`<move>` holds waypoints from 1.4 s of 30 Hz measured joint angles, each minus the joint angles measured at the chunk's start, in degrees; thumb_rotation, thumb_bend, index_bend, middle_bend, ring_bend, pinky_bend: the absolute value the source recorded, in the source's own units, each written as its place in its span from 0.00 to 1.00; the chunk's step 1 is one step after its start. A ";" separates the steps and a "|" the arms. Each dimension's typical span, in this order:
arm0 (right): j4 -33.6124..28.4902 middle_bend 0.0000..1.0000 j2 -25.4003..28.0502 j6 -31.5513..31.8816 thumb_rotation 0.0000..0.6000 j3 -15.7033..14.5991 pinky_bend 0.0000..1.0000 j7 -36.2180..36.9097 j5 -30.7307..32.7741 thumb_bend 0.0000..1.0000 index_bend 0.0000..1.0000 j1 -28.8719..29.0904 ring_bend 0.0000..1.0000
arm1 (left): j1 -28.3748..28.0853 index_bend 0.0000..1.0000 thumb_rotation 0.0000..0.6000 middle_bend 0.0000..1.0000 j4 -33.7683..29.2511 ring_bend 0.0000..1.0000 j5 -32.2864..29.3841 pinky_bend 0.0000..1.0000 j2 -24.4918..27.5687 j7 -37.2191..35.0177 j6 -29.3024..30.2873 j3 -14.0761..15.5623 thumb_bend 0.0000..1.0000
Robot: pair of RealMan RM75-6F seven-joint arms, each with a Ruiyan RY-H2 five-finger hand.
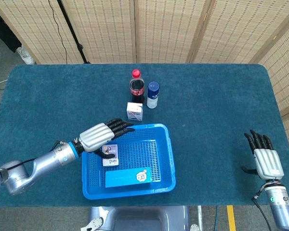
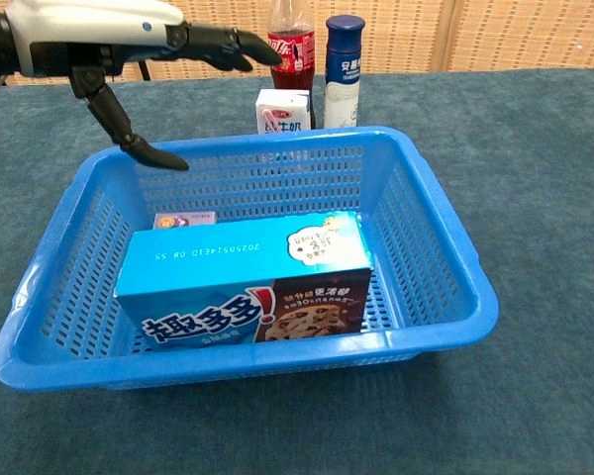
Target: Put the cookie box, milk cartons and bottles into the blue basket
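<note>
Basket [image 1: 169,159] holds one cookie box [image 1: 128,177] and one milk carton [image 1: 110,158]; outside, one carton [image 1: 134,111], two bottles [image 1: 137,86]; left hand [image 1: 102,135] spread wide, empty; right hand [image 1: 265,159] open

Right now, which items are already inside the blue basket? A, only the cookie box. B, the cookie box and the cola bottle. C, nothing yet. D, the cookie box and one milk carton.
D: the cookie box and a purple milk carton lie inside the blue basket, while the cola bottle stands on the table beyond it.
</note>
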 measured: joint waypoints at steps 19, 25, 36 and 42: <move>0.42 0.00 -0.46 -0.83 1.00 0.07 0.00 -0.68 0.81 0.00 0.00 0.31 0.00 | -7.12 0.05 1.00 0.07 16.17 0.07 -25.77 0.26 -12.42 7.97 -13.65 -10.99 0.22; 0.62 0.00 -0.46 -0.86 1.00 0.22 0.00 -0.41 1.12 0.00 0.00 0.28 0.00 | -9.47 0.16 1.00 0.14 18.65 0.16 -32.80 0.31 -16.14 16.31 -14.68 -12.60 0.22; 0.62 0.00 -0.16 -0.68 1.00 0.35 0.00 0.17 1.28 0.00 0.00 0.09 0.00 | -12.26 0.22 1.00 0.18 21.52 0.15 -43.28 0.31 -20.66 29.97 -15.03 -12.00 0.22; 0.68 0.00 -0.22 -0.82 1.00 0.37 0.00 0.14 1.37 0.00 0.00 0.15 0.00 | -13.60 0.22 1.00 0.18 23.83 0.15 -46.08 0.31 -22.90 32.77 -15.94 -11.89 0.22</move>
